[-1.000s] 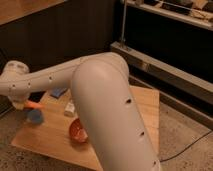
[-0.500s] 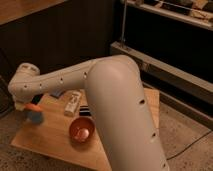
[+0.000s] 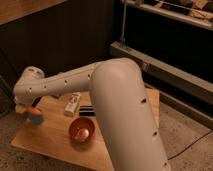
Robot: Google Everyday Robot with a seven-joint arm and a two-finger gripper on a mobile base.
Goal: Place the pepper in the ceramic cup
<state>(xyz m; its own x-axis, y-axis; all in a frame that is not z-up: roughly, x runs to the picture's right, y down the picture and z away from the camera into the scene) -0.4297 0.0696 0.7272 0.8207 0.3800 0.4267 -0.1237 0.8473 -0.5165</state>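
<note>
The gripper (image 3: 29,109), clamped on the pepper (image 3: 34,111), has dropped lower, pepper now directly above the ceramic cup (image 3: 36,119).

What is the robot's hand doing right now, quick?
The gripper: jaws shut, apparently holding the pepper, at the far left just above the ceramic cup.

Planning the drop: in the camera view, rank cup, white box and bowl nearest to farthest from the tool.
Tool at the table's left end, shut on the pepper.
1. cup, just below
2. white box, mid-table
3. bowl, front centre
</note>
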